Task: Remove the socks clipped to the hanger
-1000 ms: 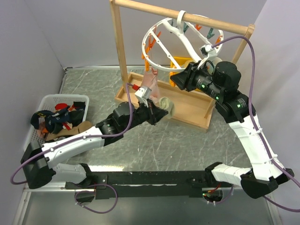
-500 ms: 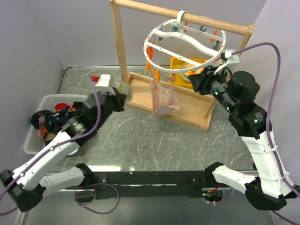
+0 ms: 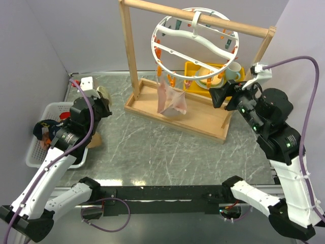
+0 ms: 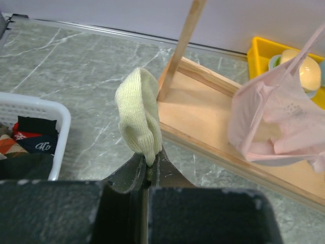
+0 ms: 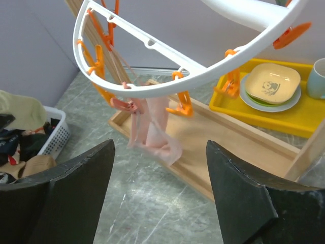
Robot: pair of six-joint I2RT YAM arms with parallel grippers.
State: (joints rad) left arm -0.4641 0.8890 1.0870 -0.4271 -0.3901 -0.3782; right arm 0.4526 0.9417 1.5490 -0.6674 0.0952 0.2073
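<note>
The white ring hanger [image 3: 195, 38] hangs by its hook from a wooden rail, orange clips around its rim. One pale pink sock [image 3: 170, 100] dangles from a clip over the wooden base, also seen in the right wrist view [image 5: 152, 127]. My left gripper [image 4: 151, 162] is shut on a pale yellow-green sock [image 4: 139, 119], held up near the white basket [image 3: 51, 109], which holds several dark and red socks. My right gripper [image 5: 160, 168] is open and empty, right of the hanger and below its rim [image 5: 167, 86].
The light wooden frame [image 3: 134, 61] stands on a wooden base tray [image 3: 203, 119]. Behind it sits a yellow tray [image 5: 284, 114] with a dish and a cup. Grey walls close in on the left and back. The basket [image 4: 51, 109] is at the table's left edge.
My left arm swung from under the hanger leftward to the basket, carrying the pale sock. My right gripper let go of the hanger rim, backed off and opened. The hanger swung back.
</note>
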